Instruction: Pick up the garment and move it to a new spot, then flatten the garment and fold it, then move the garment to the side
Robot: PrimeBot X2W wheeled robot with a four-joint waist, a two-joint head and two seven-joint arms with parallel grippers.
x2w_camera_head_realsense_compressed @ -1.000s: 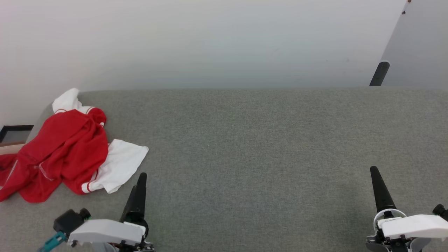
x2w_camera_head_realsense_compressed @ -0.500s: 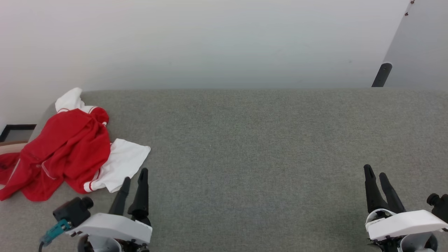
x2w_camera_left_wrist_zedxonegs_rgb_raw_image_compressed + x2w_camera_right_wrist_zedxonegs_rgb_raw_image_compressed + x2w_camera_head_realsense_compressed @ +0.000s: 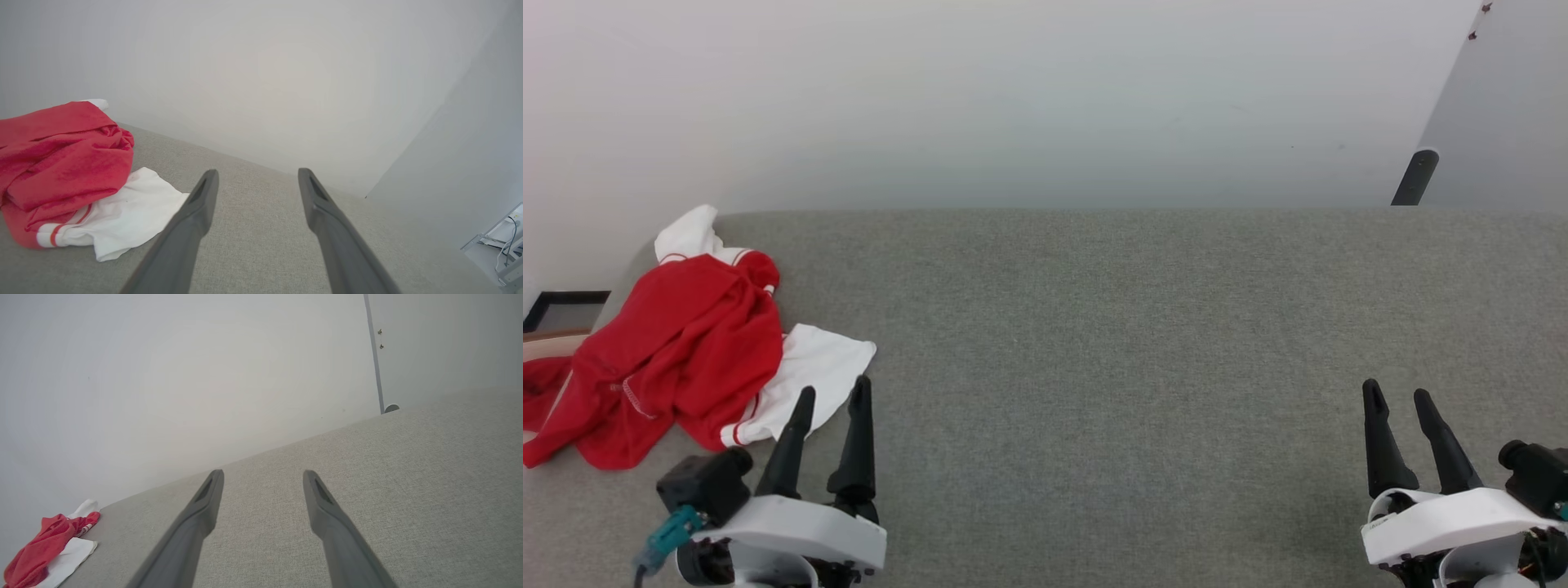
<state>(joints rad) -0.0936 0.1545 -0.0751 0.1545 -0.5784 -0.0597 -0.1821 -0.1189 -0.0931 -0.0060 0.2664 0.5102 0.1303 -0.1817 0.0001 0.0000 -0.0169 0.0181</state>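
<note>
Right, jaws first: left gripper (image 3: 834, 386) has its fingers spread with nothing between them, and bare grey fabric surface (image 3: 1094, 367) shows through the gap in the left wrist view. Right gripper (image 3: 1396, 389) is the same, fingers apart, nothing held, grey fabric in the gap in the right wrist view. In the head view the left gripper sits lower left and the right gripper lower right, both pointing up the frame, well apart from each other. A black wrist camera (image 3: 707, 483) with a teal connector (image 3: 666, 535) sits on the left side of the left gripper's white housing. Garment (image 3: 678, 343) is a crumpled heap at the left of the frame, mid height, lying on the surface near its left end. Its red body is bunched up, one white sleeve (image 3: 813, 376) is splayed flat at the lower right of the heap, and the other pokes out at the top. Some red runs off the left edge of the frame. The left gripper's left finger overlaps that sleeve's edge in the picture; touching or hovering, cannot tell. Right gripper is well apart from the garment, which shows small in the lower left corner of the right wrist view. White wall (image 3: 1013, 98) stands behind the surface, upper part of the frame, with a dark post (image 3: 1414, 175) at upper right.
</note>
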